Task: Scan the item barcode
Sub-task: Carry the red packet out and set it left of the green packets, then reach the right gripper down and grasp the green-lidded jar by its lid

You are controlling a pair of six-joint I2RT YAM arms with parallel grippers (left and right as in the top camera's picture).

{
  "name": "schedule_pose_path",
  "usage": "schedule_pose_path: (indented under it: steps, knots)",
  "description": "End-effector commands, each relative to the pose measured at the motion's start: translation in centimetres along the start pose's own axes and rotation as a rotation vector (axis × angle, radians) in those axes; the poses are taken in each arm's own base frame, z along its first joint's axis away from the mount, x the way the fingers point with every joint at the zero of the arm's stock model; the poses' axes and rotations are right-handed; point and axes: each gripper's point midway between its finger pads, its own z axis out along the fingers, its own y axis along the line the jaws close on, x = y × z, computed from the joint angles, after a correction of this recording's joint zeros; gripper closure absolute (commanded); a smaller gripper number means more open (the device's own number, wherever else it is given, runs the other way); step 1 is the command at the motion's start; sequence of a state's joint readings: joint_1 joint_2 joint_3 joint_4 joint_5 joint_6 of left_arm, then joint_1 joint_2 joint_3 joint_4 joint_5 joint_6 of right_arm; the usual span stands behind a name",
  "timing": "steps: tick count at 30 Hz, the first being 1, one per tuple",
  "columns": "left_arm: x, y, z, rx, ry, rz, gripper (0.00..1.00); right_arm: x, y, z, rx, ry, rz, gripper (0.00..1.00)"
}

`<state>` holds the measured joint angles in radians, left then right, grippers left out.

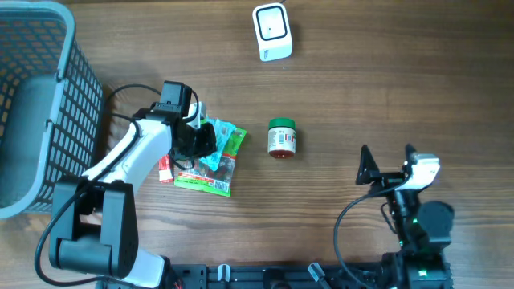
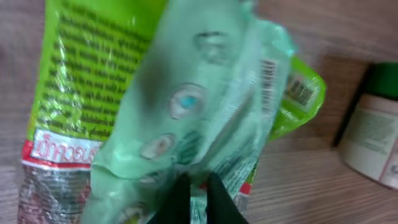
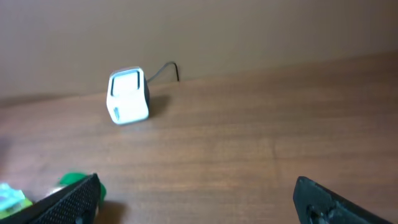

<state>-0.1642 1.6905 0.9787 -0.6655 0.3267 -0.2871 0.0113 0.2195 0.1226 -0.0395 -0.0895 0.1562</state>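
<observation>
Left gripper (image 2: 199,185) pinches the teal packet (image 2: 186,106) over the wooden table (image 1: 361,80); right gripper (image 3: 196,191) gapes; packet's print is blurred.

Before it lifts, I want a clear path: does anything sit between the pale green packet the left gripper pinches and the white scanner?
Nothing visible does. Only bare table lies between the packet and the scanner; the jar stands off to one side of that line.

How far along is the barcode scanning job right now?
Done: the left tool is shut on the mint packet. In hand: that grip, with the packet over the green packet. Left: carrying it to the scanner and showing its barcode. The right tool is open, holding nothing.
</observation>
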Motion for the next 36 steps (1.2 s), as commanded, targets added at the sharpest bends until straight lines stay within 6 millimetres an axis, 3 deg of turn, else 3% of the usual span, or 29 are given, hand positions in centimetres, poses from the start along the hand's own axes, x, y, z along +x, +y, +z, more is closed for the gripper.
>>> schedule_pose_path:
  steps: [1, 2, 4, 6, 8, 11, 12, 14, 15, 16, 17, 19, 22, 24, 28, 32, 36]
  knots:
    - [-5.3, -3.0, -4.8, 0.031, -0.197, 0.053, 0.89, -9.9, 1.2, -0.8, 0.011, -0.102, -0.063, 0.0]
    - [-7.0, -4.3, -6.7, 0.057, -0.266, 0.076, 0.89, -11.7, 1.5, -0.4, 0.013, -0.057, -0.059, 0.0]
    - [-10.2, -6.6, -10.4, 0.1, -0.407, 0.116, 0.88, -13.6, 1.6, 0.7, 0.035, 0.071, -0.082, 0.0]
    - [-13.6, -7.6, -14.1, 0.076, -0.569, 0.127, 0.91, -14.4, 1.5, 2.2, 0.054, 0.246, -0.083, 0.0]
    - [-15.9, -7.0, -16.5, 0.014, -0.689, 0.095, 0.91, -15.0, 1.7, 3.8, 0.061, 0.439, -0.064, 0.0]
    - [-17.8, -5.4, -18.0, -0.054, -0.789, 0.058, 0.75, -15.8, 2.6, 6.1, 0.019, 0.576, -0.031, 0.01]
    - [-18.1, -4.5, -18.3, -0.078, -0.801, 0.04, 0.66, -15.8, 3.5, 7.7, -0.032, 0.625, -0.006, 0.0]
    - [-18.4, -2.4, -18.5, -0.116, -0.797, -0.003, 0.26, -15.5, 6.5, 10.0, -0.193, 0.669, 0.128, 0.0]
    - [-18.3, -1.5, -18.4, -0.128, -0.787, -0.019, 0.0, -15.2, 8.2, 10.4, -0.298, 0.691, 0.182, 0.01]
    - [-18.2, -0.5, -18.2, -0.145, -0.768, -0.038, 0.0, -14.9, 10.1, 10.8, -0.425, 0.714, 0.23, 0.0]
    - [-18.0, 0.0, -18.0, -0.155, -0.755, -0.049, 0.0, -14.3, 10.8, 11.1, -0.471, 0.739, 0.264, 0.0]
    - [-17.3, 1.3, -17.4, -0.18, -0.709, -0.074, 0.0, -11.5, 10.4, 12.8, -0.349, 0.846, 0.391, 0.0]
    - [-16.2, 1.9, -16.7, -0.197, -0.655, -0.085, 0.0, -5.7, 11.3, 14.7, -0.18, 0.964, 0.253, 0.0]
    - [-16.1, 1.9, -16.7, -0.198, -0.652, -0.086, 0.0, -3.3, 13.1, 15.1, -0.172, 1.013, 0.185, 0.0]
    - [-16.1, 1.9, -16.7, -0.198, -0.652, -0.086, 0.0, -0.3, 16.2, 16.1, -0.223, 1.054, 0.139, 0.0]
    - [-16.1, 1.9, -16.7, -0.198, -0.652, -0.086, 0.0, 2.9, 15.3, 16.8, -0.088, 1.099, 0.095, 0.12]
    - [-16.1, 1.9, -16.7, -0.198, -0.652, -0.086, 0.0, 7.4, 16.9, 16.8, -0.125, 1.188, -0.011, 0.11]
